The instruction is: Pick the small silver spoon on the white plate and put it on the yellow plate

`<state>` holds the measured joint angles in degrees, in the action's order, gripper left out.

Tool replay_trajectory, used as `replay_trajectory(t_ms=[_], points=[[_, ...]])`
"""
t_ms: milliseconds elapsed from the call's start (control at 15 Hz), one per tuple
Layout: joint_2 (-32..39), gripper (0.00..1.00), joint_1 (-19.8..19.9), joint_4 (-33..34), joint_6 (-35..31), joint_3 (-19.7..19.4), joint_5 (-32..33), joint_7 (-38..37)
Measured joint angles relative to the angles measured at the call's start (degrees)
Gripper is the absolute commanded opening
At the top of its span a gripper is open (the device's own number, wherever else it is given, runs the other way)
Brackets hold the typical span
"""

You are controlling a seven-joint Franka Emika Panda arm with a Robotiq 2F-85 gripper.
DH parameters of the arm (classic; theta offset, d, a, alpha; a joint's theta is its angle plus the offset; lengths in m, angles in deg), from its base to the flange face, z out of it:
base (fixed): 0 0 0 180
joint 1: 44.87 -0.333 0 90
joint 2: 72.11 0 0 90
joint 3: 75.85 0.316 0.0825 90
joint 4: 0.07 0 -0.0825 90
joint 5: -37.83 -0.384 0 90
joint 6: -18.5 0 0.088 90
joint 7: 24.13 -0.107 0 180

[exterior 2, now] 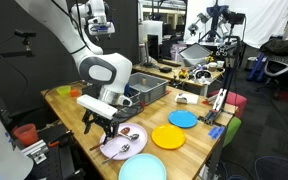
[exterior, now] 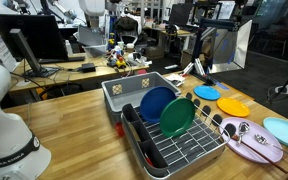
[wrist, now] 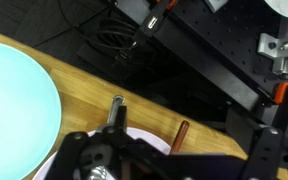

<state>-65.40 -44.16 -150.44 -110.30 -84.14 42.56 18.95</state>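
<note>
The white plate (exterior: 252, 146) lies on the wooden table and holds several utensils, among them silver spoons (exterior: 246, 131); I cannot tell the small one apart. In an exterior view my gripper (exterior 2: 104, 128) hangs open and empty well above the near-left edge of the white plate (exterior 2: 124, 142). The yellow plate (exterior 2: 169, 137) lies beside it, empty, and also shows in an exterior view (exterior: 232, 106). In the wrist view my gripper (wrist: 189, 150) spans the white plate's rim (wrist: 144, 138), and a brown handle (wrist: 182, 133) sticks out over the rim.
A pale blue plate (exterior 2: 144, 167) (wrist: 14, 110) lies next to the white one. A small bright blue plate (exterior 2: 183, 118) lies beyond the yellow one. A dish rack (exterior: 174, 140) holds a blue and a green plate, with a grey bin (exterior: 134, 92) behind. The table edge is close.
</note>
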Motion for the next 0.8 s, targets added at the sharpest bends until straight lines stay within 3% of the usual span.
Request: replay_trajectory(t_ms=[400,800], points=[[1.17,1.00,1.58,0.02,-4.30,0.40,0.29,-2.34],[7.82,1.00,3.84,0.28,-10.16,0.43,0.41,-2.34]])
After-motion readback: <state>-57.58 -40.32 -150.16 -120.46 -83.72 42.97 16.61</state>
